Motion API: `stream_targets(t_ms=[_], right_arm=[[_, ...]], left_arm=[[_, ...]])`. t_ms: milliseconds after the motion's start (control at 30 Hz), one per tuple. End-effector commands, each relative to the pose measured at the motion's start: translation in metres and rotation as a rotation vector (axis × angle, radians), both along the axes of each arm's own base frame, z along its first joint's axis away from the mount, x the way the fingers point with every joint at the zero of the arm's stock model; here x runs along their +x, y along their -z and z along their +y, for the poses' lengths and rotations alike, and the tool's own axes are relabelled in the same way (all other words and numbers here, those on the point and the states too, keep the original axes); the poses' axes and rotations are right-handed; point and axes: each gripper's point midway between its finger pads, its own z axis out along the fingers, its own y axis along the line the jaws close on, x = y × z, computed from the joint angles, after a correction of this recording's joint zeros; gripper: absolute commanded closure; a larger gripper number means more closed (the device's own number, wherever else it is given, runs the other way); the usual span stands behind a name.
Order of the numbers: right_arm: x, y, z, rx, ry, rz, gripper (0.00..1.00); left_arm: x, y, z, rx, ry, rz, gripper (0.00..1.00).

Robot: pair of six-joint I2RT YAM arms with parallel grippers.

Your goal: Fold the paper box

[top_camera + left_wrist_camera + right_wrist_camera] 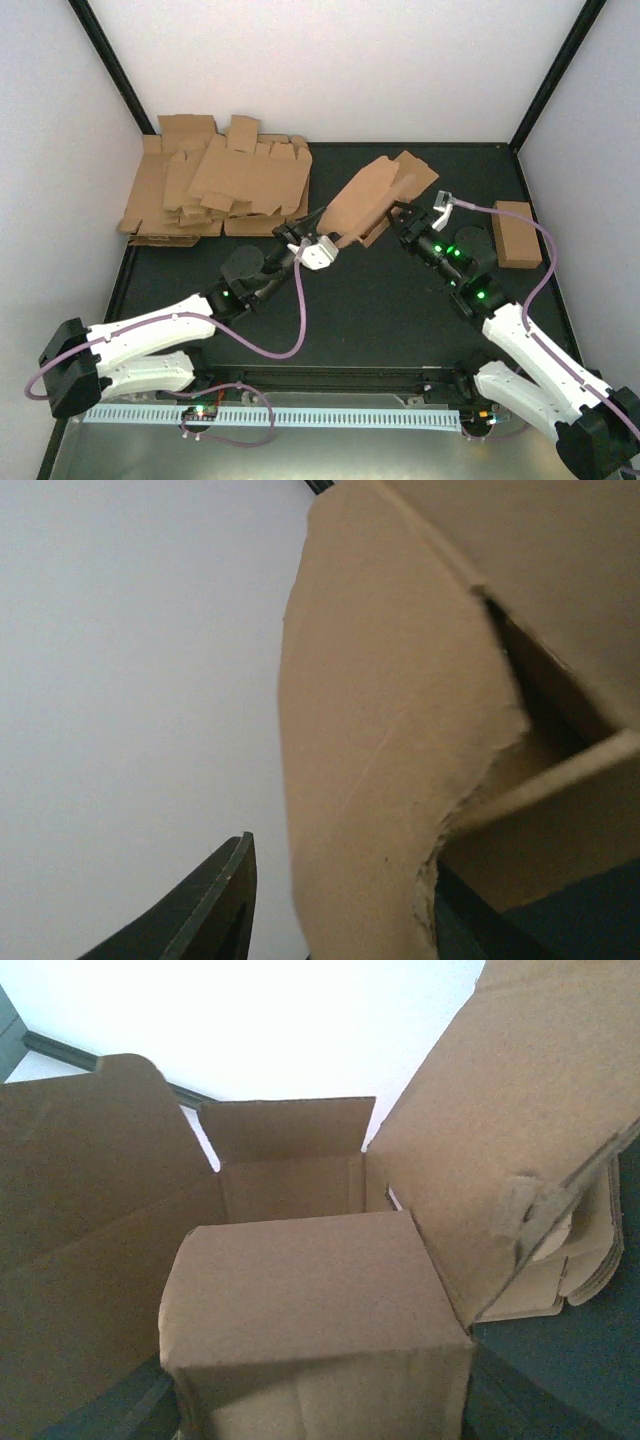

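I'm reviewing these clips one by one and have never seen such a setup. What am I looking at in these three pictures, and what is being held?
These are two robot arms bolted at the near edge of a dark table, each ending in a two-finger gripper. The wide picture comes from a fixed camera above and behind them; the other two come from cameras on the wrists. On the table lie a heap of flat cardboard blanks at the back left and a closed cardboard brick at the right. Between the arms is the paper box, half formed, flaps open. The right gripper holds it. The left gripper straddles one flap, but its visible finger is clear of the cardboard, so it is not gripping yet.
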Motion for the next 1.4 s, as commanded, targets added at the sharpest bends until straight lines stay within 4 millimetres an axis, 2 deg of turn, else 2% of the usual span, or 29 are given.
stream_targets(t_ms=[0,200,333,400,500,600,667,733,900,1033,1133,1300,1367], right_arm=[[-0.002,0.002,-0.001,0.003,-0.004,-0.011,0.44],[-0.003,0.007,0.001,-0.006,-0.016,-0.003,0.44],[-0.004,0.014,0.001,-0.014,-0.018,0.01,0.44],[-0.005,0.021,0.002,-0.022,-0.023,0.021,0.38],[-0.005,0.035,0.002,-0.04,-0.027,0.046,0.3],[-0.007,0.047,0.001,-0.067,-0.03,0.061,0.22],[-0.01,0.059,0.0,-0.112,-0.031,0.085,0.12],[-0.015,0.072,-0.002,-0.18,-0.039,0.099,0.07],[-0.04,0.097,-0.006,-0.355,-0.119,0.044,0.05],[-0.055,0.114,-0.005,-0.462,-0.196,-0.003,0.04],[-0.056,0.127,-0.006,-0.589,-0.236,0.02,0.04],[-0.046,0.16,-0.018,-0.813,-0.26,0.153,0.03],[-0.04,0.164,-0.022,-0.873,-0.255,0.156,0.04]], left_arm=[[-0.009,-0.041,0.005,-0.166,0.041,0.039,0.62],[-0.004,-0.05,0.012,-0.28,0.031,0.112,0.69],[-0.001,-0.05,0.016,-0.334,0.023,0.164,0.78],[-0.001,-0.046,0.017,-0.348,0.027,0.189,0.82],[0.0,-0.04,0.021,-0.38,0.026,0.222,0.98],[0.002,-0.033,0.029,-0.421,0.015,0.25,0.98],[0.004,-0.027,0.036,-0.444,0.004,0.269,0.98],[0.007,-0.019,0.044,-0.466,-0.003,0.293,0.98],[0.002,0.004,0.058,-0.5,0.049,0.361,0.98],[-0.007,0.03,0.063,-0.537,0.13,0.471,0.98],[-0.016,0.041,0.065,-0.567,0.193,0.548,0.98],[-0.036,0.058,0.061,-0.578,0.294,0.66,0.98],[-0.047,0.067,0.056,-0.541,0.351,0.683,0.99]])
